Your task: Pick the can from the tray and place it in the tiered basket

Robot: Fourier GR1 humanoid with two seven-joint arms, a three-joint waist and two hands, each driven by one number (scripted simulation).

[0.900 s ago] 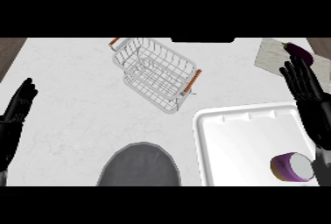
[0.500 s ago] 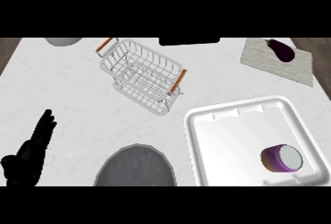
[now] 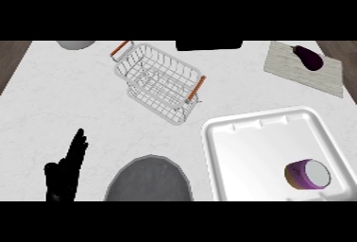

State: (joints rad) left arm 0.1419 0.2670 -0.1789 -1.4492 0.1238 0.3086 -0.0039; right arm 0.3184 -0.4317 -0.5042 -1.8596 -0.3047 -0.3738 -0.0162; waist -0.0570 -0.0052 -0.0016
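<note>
Eggplant (image 3: 307,56) on mat (image 3: 304,69) (far corner), grey bowl (image 3: 75,45)

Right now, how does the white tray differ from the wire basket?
The white tray is solid, with a smooth raised rim; the wire basket is open mesh with orange handles. The tray holds a purple can standing upright; the basket holds nothing. The tray sits nearer the robot, to the right. Both rest on the counter.
</note>
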